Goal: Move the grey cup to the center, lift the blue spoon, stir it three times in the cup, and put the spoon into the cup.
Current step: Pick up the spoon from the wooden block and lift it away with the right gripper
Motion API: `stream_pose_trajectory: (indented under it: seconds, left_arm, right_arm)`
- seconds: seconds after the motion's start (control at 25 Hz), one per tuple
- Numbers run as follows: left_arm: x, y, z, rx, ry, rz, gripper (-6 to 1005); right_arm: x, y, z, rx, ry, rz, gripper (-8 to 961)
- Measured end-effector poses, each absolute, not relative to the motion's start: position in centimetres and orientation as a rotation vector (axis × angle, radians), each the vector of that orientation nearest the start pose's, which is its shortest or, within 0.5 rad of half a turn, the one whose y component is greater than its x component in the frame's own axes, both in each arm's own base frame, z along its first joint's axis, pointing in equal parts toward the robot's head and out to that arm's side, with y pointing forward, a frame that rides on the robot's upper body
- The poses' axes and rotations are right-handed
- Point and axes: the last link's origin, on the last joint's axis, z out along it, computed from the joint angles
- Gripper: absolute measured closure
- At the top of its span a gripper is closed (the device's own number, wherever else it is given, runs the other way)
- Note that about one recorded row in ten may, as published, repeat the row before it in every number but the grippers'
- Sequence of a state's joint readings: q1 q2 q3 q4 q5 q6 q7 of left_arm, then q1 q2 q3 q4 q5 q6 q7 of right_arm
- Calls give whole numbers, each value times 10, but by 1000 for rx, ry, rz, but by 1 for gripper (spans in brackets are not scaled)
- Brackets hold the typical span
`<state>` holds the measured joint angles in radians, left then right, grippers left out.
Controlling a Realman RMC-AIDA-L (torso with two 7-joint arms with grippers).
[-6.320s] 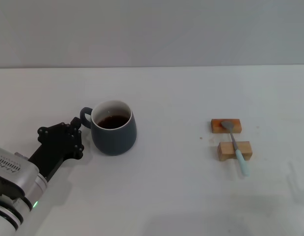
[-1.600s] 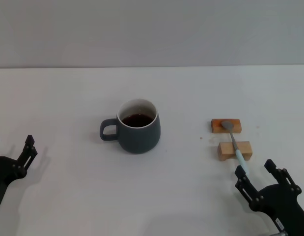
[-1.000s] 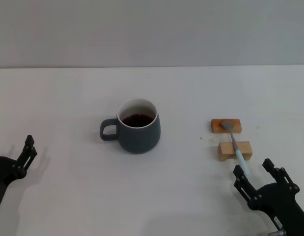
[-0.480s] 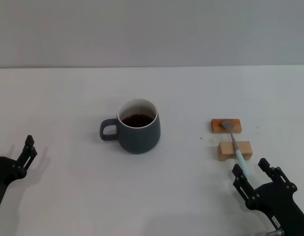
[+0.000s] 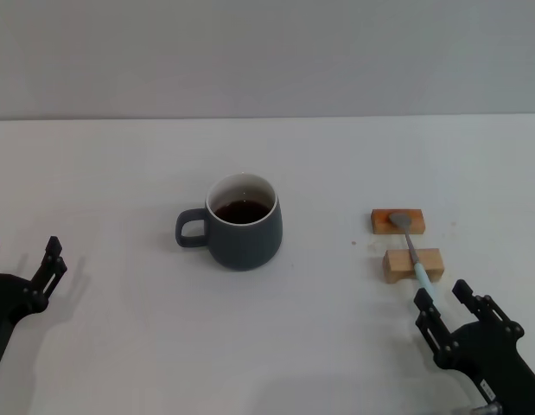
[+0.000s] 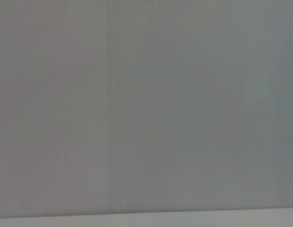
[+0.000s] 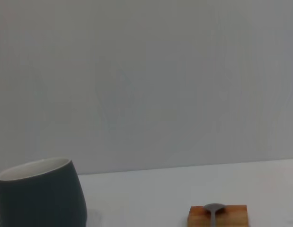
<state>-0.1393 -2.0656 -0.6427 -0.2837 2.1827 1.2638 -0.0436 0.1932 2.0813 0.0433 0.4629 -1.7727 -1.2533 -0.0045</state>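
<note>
1. The cup is sitting about mid-desk, upright, handle pointing left, with dark liquid showing inside; judging by that, the move to the centre looks done and the spoon pick-up is the step in hand.
2. The spoon is lying to the right of the cup, well apart from it, bridging two wooden blocks: its bowl is resting on the far block, its shaft is crossing the near block, and its pale blue handle end is sticking out toward the near edge.
3. The right gripper is hovering at the near right, just beside the handle tip, its jaws standing apart and holding nothing.
4. The left gripper is sitting parked at the near left, well away from the cup, jaws also apart and empty.
5. The next move likely calls for lining the right jaws up astride the slim handle end, closing on it, then lifting straight up so the spoon is clearing both blocks without dragging them.
6. The handle is thin, so a grip placed off-centre could be tipping the spoon off its supports.
7. The desk is plain white and matte; behind it a bare pale grey wall is filling the far side.
8. The right wrist view is showing the cup and the far block with the spoon bowl on it.
</note>
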Motion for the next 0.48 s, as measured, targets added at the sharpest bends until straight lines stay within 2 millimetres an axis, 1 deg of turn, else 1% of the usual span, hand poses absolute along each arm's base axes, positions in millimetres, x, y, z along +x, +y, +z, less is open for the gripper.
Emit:
stream_pose_trajectory:
  seconds: [0.4, 0.48]
  left_arm:
    - [-368, 232, -30, -1577, -609, -601, 140]
    - [-368, 232, -30, -1577, -609, -601, 140]
  right_arm:
    - [313, 205, -108, -1839, 760, 719, 412]
    - [313, 205, -108, -1839, 760, 720, 429]
